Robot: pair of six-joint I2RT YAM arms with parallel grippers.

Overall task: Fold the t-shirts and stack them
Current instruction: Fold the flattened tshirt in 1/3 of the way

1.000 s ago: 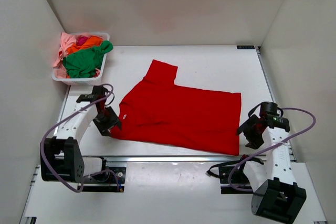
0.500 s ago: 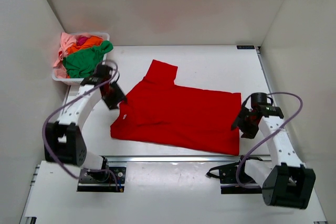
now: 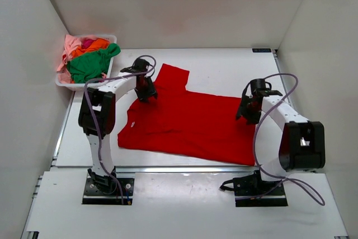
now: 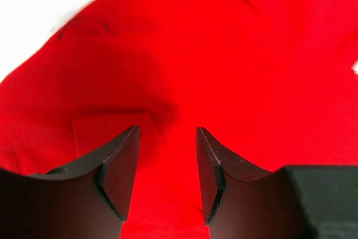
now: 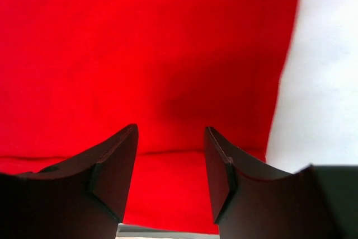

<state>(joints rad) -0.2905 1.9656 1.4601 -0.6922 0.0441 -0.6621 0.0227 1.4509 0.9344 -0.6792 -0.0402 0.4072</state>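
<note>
The red t-shirt [image 3: 190,124] lies spread flat mid-frame on the table [image 3: 224,65]. The other t-shirts are heaped in the white basket [image 3: 78,85] at upper left. The left gripper [image 3: 146,90] hangs over the shirt's upper-left shoulder and the right gripper [image 3: 249,111] over its upper-right corner. Both have their jaws partly apart with nothing between them. The step looks like pinching that upper edge to fold it toward the bottom of the frame. Each gripper should catch the cloth close to the edge, grip together, and carry it level so the crease runs straight.
</note>
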